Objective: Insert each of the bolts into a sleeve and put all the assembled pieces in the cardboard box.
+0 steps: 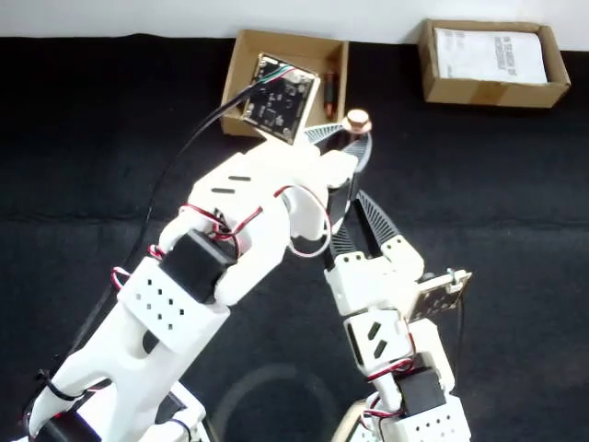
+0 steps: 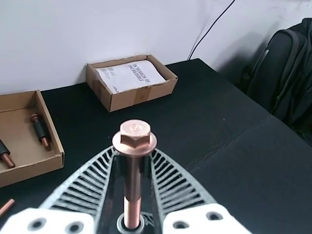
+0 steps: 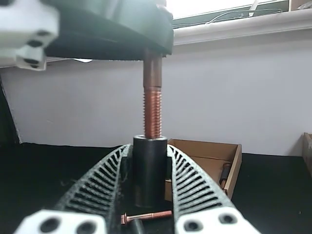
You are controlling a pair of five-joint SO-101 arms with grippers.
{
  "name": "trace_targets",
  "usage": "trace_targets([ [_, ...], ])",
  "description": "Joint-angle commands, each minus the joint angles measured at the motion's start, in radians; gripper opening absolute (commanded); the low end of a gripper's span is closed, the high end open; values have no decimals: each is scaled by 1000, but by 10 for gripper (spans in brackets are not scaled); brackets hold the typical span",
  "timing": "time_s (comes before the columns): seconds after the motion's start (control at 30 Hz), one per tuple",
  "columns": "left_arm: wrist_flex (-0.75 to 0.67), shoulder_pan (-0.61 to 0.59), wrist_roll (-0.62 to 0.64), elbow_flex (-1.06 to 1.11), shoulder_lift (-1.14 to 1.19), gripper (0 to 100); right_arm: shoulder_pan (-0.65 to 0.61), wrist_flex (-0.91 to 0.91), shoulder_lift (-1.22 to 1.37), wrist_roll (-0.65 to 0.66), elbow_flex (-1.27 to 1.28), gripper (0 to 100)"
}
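My left gripper (image 2: pixel 132 157) is shut on a copper bolt (image 2: pixel 133 161), whose hex head (image 1: pixel 357 120) sticks out past the fingertips. My right gripper (image 3: pixel 149 151) is shut on an upright black sleeve (image 3: pixel 149 170). The bolt's threaded end (image 3: pixel 152 114) hangs from above and enters the sleeve's top. In the high view the right gripper (image 1: pixel 348 204) sits just under the left gripper (image 1: pixel 345 138). The open cardboard box (image 2: pixel 48 131) holds assembled pieces (image 2: pixel 40 129). A loose bolt (image 3: pixel 146 216) lies on the black table below the sleeve.
A second cardboard box (image 1: pixel 492 87) with a printed sheet inside stands at the back right. The task's cardboard box (image 1: pixel 317 51) is at the back, partly behind the left wrist camera board (image 1: pixel 276 97). A dark bag (image 2: pixel 287 73) stands beyond the table's edge.
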Motion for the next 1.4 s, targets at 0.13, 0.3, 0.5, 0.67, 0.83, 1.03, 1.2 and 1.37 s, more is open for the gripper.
trace_targets([
  [0.13, -8, 12, -78, 1, -2, 10, -5, -19, -13, -8, 137, 8],
  [0.3, 147, 58, -81, 31, -5, 10, -4, -19, -13, -8, 137, 8],
  [0.5, 334, 108, -26, 38, -2, 10, -4, -24, -13, 48, 137, 8],
  [0.67, 348, 59, -63, 59, -5, 54, -4, -21, -13, 68, 137, 8],
  [0.83, 483, 16, -87, 15, -12, 324, -4, -21, -13, 68, 137, 8],
  [1.03, 652, -48, -150, -56, -48, 361, -4, -21, -13, 68, 137, 8],
  [1.2, 764, -151, -232, -99, -137, 361, 39, -19, -10, 69, 91, 8],
  [1.37, 798, -297, -272, -84, -285, 361, 87, -19, -2, 198, 13, 8],
])
